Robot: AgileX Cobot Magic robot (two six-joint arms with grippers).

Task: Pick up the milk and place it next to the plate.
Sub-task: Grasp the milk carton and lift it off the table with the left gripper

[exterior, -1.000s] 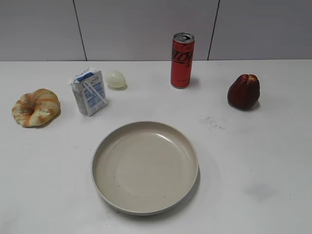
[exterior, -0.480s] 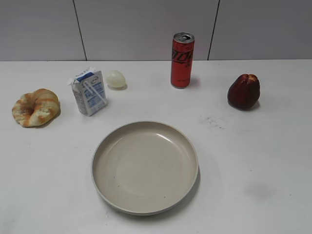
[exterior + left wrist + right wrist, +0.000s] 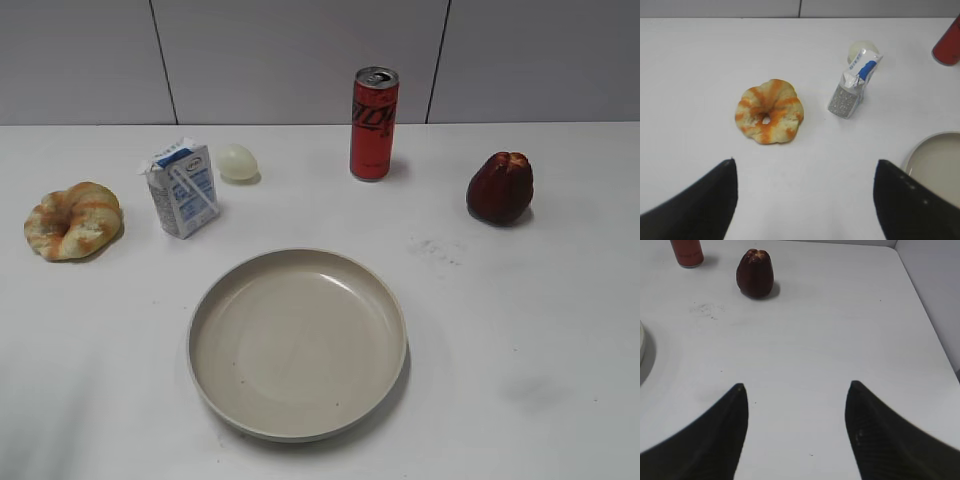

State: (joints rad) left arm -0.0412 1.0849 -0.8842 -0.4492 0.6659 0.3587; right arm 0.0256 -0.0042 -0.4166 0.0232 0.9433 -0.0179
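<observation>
I see milk (image 3: 184,189) upright far-left of plate (image 3: 297,343), apart; left gripper (image 3: 805,170) and right gripper (image 3: 796,390) jaws apart, empty.

The milk (image 3: 184,188) is white and blue with grey speckled sides, the plate (image 3: 298,344) plain beige, the can (image 3: 374,124) red with black lettering, the pastry (image 3: 73,220) tan with orange streaks, the fruit (image 3: 500,188) dark maroon.

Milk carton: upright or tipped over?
Upright. The milk carton stands on its base on the table, gable top up, apart from the plate.
</observation>
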